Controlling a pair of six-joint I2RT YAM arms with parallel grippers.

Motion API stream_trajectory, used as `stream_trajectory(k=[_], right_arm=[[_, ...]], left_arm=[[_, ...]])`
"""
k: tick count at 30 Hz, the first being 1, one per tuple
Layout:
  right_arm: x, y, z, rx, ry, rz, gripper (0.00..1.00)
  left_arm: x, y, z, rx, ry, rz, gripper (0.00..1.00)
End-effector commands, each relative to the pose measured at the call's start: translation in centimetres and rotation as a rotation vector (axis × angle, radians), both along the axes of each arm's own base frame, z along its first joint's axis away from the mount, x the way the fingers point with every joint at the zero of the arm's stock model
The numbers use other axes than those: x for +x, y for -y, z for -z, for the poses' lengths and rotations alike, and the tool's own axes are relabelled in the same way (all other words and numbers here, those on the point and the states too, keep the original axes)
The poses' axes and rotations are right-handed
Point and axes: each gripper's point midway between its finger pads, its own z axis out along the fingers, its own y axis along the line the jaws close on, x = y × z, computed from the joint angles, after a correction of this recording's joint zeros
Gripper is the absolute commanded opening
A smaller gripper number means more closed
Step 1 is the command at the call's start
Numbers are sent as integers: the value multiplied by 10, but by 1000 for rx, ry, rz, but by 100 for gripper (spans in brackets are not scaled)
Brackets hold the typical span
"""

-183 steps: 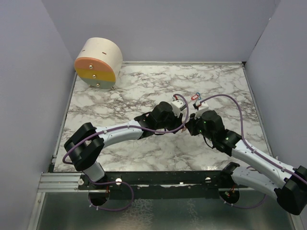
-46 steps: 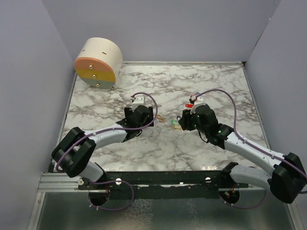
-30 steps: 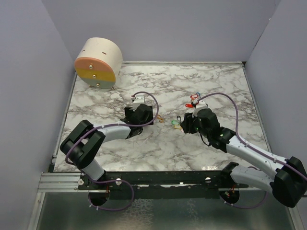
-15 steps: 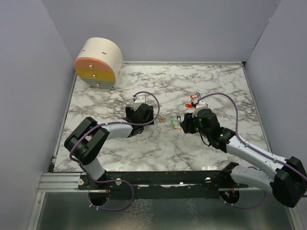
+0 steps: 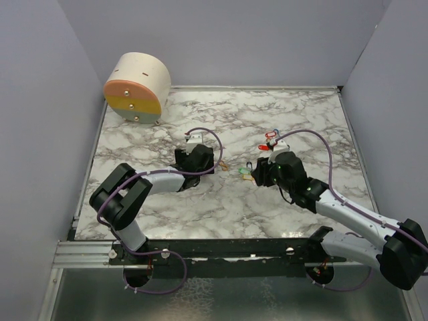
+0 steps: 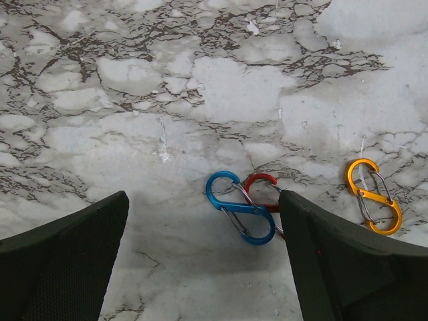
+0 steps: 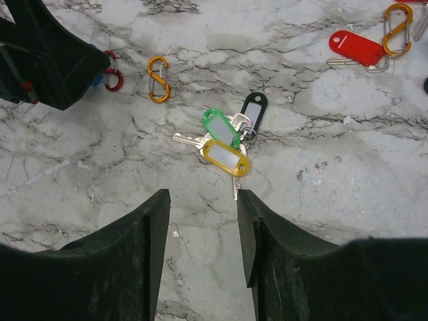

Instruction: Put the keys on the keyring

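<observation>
A bunch of keys with green, yellow and black tags (image 7: 227,139) lies on the marble just beyond my right gripper (image 7: 202,200), which is open and holds nothing. The same bunch (image 5: 245,174) shows in the top view at that gripper's tip. Another key with a red tag (image 7: 354,48) lies further right beside an orange S-shaped keyring clip (image 7: 398,20). My left gripper (image 6: 200,224) hangs wide open over a blue keyring clip (image 6: 241,208). That clip lies close to its right finger and crosses a red clip (image 6: 262,188). An orange clip (image 6: 373,196) lies to the right of that finger.
A round wooden box (image 5: 137,87) with an orange, yellow and grey face stands at the back left corner. Grey walls close in the table (image 5: 167,200) on three sides. More tagged keys, red and blue (image 5: 273,134), lie behind the right gripper.
Over the last second the left arm's elbow has shifted a little; the grippers and keys have stayed put. Six seconds ago both grippers met about where the right one is now.
</observation>
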Motion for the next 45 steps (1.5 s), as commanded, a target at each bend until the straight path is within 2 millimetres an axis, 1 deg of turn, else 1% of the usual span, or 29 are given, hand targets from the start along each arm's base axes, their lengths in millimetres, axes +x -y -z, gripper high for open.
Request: stream_trajectory(k=[1, 12, 23, 30, 33, 38, 40, 45], right_arm=[[-1, -3, -6, 23, 26, -14, 46], [-1, -3, -7, 24, 30, -14, 46], [-1, -5, -5, 23, 26, -21, 46], [0, -5, -5, 21, 27, -23, 46], [0, -5, -4, 22, 27, -23, 46], [0, -6, -3, 24, 24, -25, 46], [0, -6, -3, 25, 23, -25, 46], [0, -5, -4, 24, 25, -23, 46]], left_arm=[[0, -9, 1, 25, 4, -19, 96], [-4, -20, 1, 37, -3, -28, 96], [-9, -37, 1, 53, -5, -55, 96], [-9, -41, -4, 48, 8, -61, 96], [-9, -40, -8, 35, 18, -56, 96], [-8, -33, -17, -6, 39, -21, 96], [-9, -30, -18, -14, 36, -5, 96], [-12, -27, -13, -10, 10, 18, 95]])
